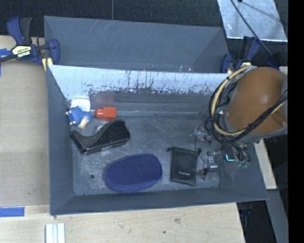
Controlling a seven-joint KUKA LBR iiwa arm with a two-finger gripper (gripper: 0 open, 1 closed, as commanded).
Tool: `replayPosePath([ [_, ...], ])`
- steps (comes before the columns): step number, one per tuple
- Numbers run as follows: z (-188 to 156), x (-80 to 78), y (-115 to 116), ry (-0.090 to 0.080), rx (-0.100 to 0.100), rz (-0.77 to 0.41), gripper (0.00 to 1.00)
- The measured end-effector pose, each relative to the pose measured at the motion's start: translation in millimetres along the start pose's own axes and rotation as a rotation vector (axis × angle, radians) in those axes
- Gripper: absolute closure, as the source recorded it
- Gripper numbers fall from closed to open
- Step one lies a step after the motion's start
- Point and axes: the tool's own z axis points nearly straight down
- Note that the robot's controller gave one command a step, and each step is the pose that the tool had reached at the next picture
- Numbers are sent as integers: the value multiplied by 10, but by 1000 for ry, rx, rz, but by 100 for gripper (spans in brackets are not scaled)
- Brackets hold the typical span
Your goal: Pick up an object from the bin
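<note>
My gripper [209,158] is low at the right side of the bin, under the arm's orange cover. It is just right of a flat black square thing [183,167] that lies on the bin floor, and it seems to touch that thing's right edge. A dark blue oval pad [133,172] lies further left, near the front wall.
A black wedge-shaped tool [101,138] lies at the left of the bin. Behind it are a small orange-capped piece [106,113] and a blue and white thing [79,113] in the back left corner. Bare floor lies in the middle.
</note>
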Motion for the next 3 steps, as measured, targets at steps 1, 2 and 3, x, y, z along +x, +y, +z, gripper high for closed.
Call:
replayPosePath([
  [1,974,-204,100,-1,-1,53,0],
  [2,920,-227,95,-9,1,51,100],
  [3,-731,15,122,-14,0,92,100],
])
